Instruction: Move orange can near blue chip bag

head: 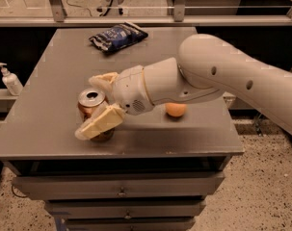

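The orange can (90, 101) stands upright near the front left of the grey table (49, 129), its silver top showing. My gripper (95, 103) has reached in from the right and its jaws are open on either side of the can. The near finger (99, 123) crosses the can's front and the far finger (105, 79) lies behind it. I cannot tell whether the fingers touch the can. The blue chip bag (117, 35) lies flat at the table's back, well away from the can.
A round orange fruit (176, 109) sits on the table under my arm, right of the can. A white pump bottle (10, 80) stands on a lower shelf to the left. Drawers (121, 191) are below the table front. A railing runs behind the table.
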You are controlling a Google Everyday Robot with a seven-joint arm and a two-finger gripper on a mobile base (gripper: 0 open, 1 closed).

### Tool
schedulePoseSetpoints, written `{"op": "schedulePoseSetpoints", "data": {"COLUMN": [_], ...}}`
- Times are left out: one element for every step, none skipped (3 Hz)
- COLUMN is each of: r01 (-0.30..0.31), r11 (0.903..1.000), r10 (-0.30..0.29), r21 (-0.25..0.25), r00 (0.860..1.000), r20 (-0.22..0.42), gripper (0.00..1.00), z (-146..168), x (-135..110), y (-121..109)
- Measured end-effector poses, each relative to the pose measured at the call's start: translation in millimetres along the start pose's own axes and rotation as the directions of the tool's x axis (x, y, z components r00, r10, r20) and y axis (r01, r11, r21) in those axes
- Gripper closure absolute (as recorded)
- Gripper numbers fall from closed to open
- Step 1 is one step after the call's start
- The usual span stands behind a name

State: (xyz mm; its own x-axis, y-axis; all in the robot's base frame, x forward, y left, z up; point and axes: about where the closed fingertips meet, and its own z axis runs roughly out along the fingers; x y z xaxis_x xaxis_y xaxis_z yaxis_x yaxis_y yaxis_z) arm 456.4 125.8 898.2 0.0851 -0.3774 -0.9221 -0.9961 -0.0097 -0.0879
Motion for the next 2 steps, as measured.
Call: {"op": "schedulePoseSetpoints", "data": {"r01": [0.005, 0.01], "r11": [1.0, 0.9999], "r10": [-0.005, -0.01], "r21": [0.0, 0.011], "r00": [1.0, 1.0], "r20": [0.007, 0.01], "gripper": [0.41, 0.65], "z": [1, -5], "x": [5, 4], "y": [-4, -18]}}
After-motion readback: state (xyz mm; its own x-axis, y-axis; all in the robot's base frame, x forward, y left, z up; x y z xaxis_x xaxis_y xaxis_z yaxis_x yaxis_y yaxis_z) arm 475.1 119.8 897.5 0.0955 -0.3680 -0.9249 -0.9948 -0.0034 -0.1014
